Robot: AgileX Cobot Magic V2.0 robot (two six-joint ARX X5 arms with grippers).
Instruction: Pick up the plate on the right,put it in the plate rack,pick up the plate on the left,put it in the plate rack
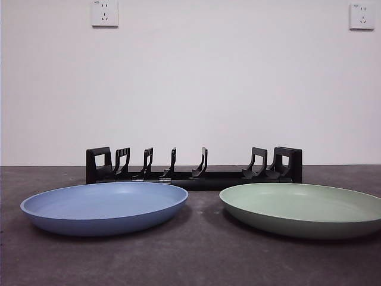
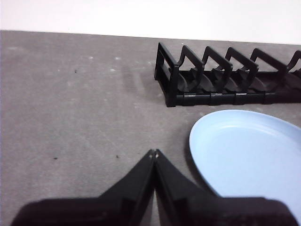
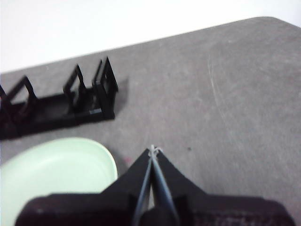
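Observation:
A green plate (image 1: 303,208) lies flat on the right of the dark table, and a blue plate (image 1: 106,207) lies flat on the left. Behind them stands the black plate rack (image 1: 194,168), with no plate in its prongs. My left gripper (image 2: 154,152) is shut and holds nothing; it hovers over bare table beside the blue plate (image 2: 247,157), with the rack's end (image 2: 225,77) beyond. Over the table beside the green plate (image 3: 54,176), my right gripper (image 3: 154,149) is also shut with nothing in it, near the rack's other end (image 3: 89,96). Neither arm appears in the front view.
A white wall with two sockets (image 1: 105,13) stands behind the table. The table's rounded corner (image 3: 277,23) lies beyond the right gripper. A gap of bare table (image 1: 204,208) separates the two plates.

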